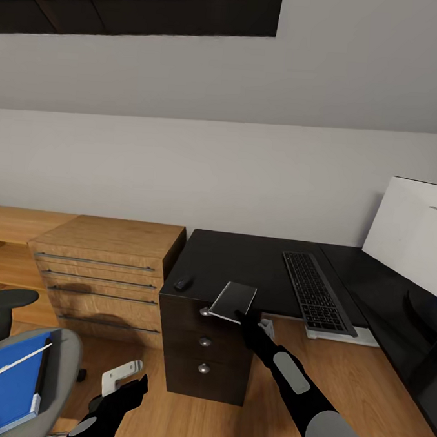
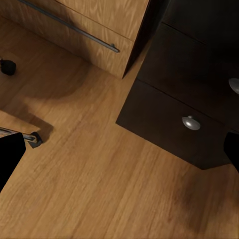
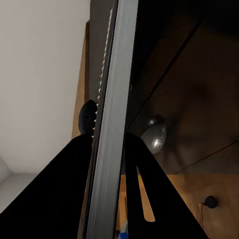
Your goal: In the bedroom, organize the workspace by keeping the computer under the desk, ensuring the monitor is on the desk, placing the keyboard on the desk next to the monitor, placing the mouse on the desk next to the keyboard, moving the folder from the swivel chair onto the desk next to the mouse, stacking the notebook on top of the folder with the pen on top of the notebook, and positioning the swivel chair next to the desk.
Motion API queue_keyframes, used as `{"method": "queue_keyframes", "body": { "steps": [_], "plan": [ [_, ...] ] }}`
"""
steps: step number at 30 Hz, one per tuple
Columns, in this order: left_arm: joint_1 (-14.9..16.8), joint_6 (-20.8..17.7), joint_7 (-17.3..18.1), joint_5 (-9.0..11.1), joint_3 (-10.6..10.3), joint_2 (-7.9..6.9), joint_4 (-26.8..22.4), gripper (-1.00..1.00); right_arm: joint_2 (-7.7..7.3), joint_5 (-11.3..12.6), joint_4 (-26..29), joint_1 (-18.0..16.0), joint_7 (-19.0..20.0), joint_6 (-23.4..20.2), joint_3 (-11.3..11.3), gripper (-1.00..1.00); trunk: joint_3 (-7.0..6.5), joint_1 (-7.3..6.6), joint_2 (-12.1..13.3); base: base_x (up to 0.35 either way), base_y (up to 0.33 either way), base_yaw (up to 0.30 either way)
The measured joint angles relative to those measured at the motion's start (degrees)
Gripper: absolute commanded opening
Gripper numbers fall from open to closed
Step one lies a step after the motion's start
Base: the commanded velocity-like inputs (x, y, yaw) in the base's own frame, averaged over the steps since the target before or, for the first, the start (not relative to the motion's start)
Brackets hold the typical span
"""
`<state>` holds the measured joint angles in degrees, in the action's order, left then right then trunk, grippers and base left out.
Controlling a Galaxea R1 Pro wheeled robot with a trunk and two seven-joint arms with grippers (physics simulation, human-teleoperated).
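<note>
My right gripper [image 1: 241, 315] is shut on the edge of a thin grey notebook [image 1: 233, 301], held tilted above the front edge of the black desk [image 1: 242, 259]. In the right wrist view the notebook [image 3: 112, 124] runs edge-on between my dark fingers [image 3: 59, 199], spiral binding showing. A small black mouse [image 1: 183, 282] lies at the desk's left corner, the keyboard [image 1: 317, 292] further right, and the white monitor [image 1: 415, 234] at the far right. The blue folder [image 1: 7, 390] rests on the swivel chair [image 1: 63, 371] with a white pen [image 1: 17, 363] on it. My left gripper [image 1: 134, 386] hangs open low over the floor.
A black drawer unit [image 1: 204, 353] with round knobs stands under the desk's left end. A wooden chest of drawers [image 1: 106, 263] adjoins it on the left. Chair casters [image 2: 32, 139] sit on the wooden floor [image 2: 109, 189] near my left gripper.
</note>
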<state>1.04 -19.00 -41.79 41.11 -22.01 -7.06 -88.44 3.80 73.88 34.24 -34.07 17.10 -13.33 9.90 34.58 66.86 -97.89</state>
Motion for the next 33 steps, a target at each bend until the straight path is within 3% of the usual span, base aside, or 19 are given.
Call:
{"method": "queue_keyframes", "body": {
  "steps": [33],
  "plan": [
    [0.02, -0.08, 0.24, 0.01, -0.32, -0.05, 0.19, 1.0, -0.01, -0.11, -0.03, 0.0, -0.02, 0.76, -0.12, -1.0, 0.0, 0.0, 0.0, 0.091, 0.0, 0.0]
  ]
}}
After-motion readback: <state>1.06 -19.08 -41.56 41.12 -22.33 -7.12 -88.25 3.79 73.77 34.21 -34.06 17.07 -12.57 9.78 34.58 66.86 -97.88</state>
